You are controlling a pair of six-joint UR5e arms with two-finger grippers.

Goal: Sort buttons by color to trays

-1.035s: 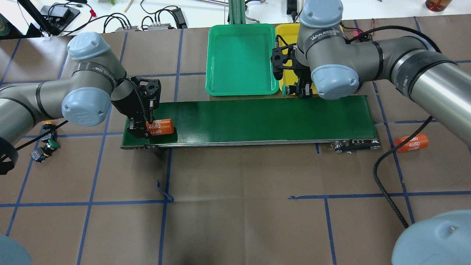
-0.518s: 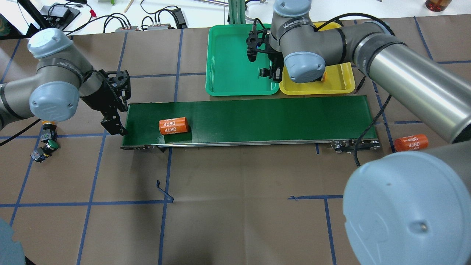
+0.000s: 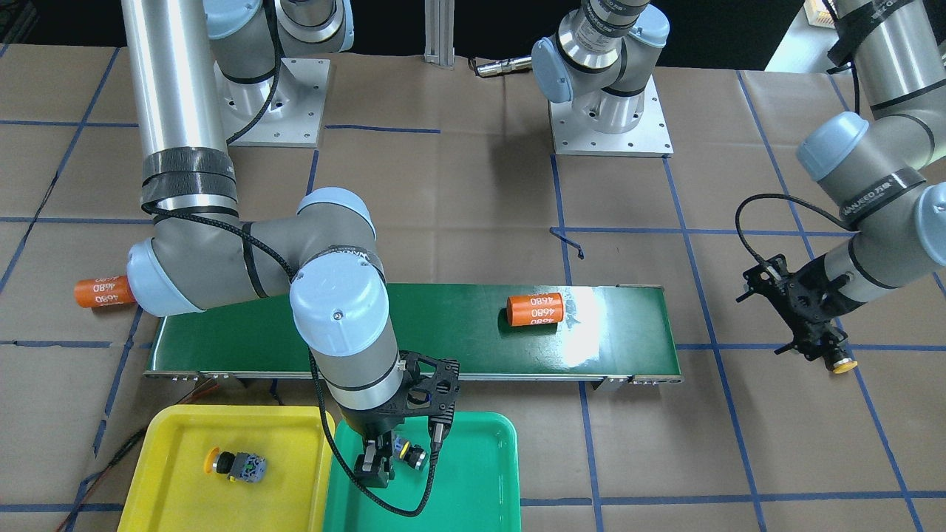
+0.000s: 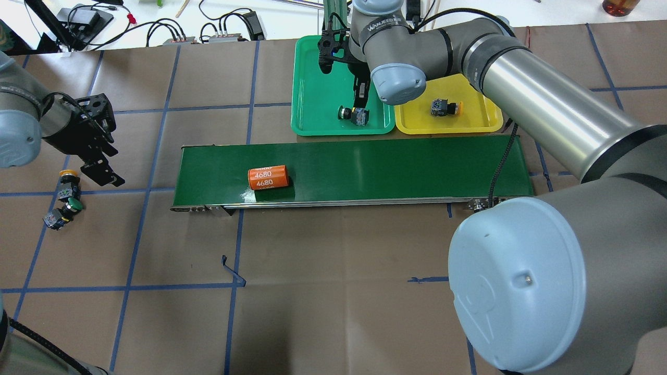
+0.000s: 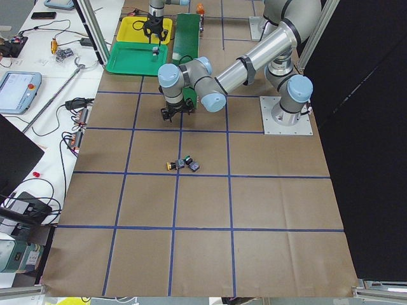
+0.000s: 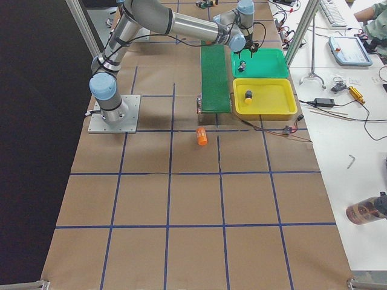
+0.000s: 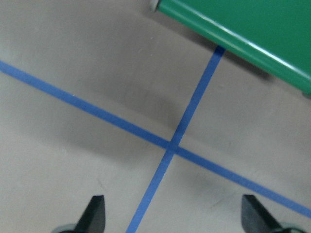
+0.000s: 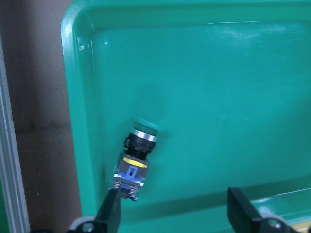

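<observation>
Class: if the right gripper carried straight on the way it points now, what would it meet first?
Most likely the bare floor of the green tray: the open right gripper points down into it. The green button lies just off to one side and might get clipped; depth is hard to judge.

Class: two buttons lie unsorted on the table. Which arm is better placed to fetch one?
Probably left: the left claw, open, hovers beside the yellow button and green button; the right claw is away over the green tray.

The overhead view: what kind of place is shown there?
Most likely a robotics lab or test cell: a paper-covered table gridded with blue tape, a small green conveyor belt, and power adapters with loose cables on the white surface behind.
</observation>
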